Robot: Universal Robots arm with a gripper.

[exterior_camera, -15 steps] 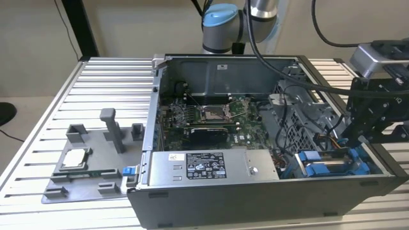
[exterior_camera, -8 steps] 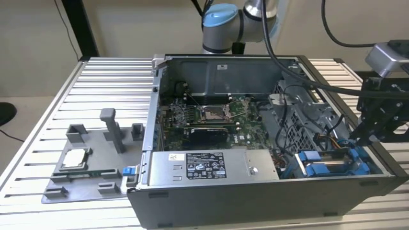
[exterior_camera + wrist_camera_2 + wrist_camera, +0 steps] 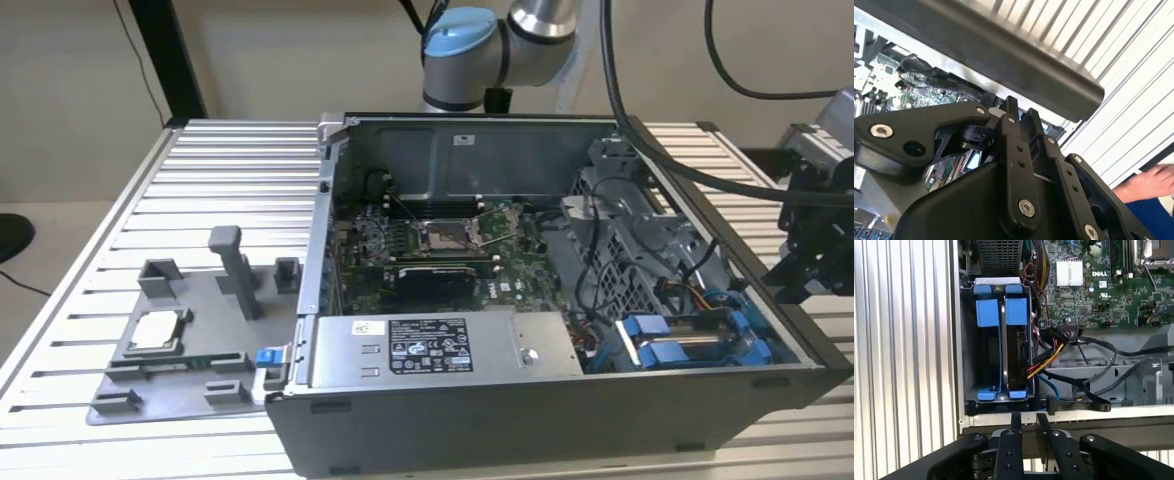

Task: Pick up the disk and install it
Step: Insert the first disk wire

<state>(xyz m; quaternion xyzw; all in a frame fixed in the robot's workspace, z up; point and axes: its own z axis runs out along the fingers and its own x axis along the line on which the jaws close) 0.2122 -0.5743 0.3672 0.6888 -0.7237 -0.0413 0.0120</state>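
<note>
Disk (image 3: 1016,347) in blue frame, standing on edge, seated in the case's drive bay (image 3: 968,365)

The arm (image 3: 487,45) is cut off by the exterior view's upper edge, with its blue-capped joint showing. At that view's right edge the black gripper (image 3: 811,235) is partly cropped, and whether its fingers are apart cannot be told. In the first wrist view, the disk (image 3: 1016,357) stands edge-on in the drive cage (image 3: 968,365), its label out of sight. A person's hand (image 3: 1149,182) is clipped in the second wrist view.
</note>
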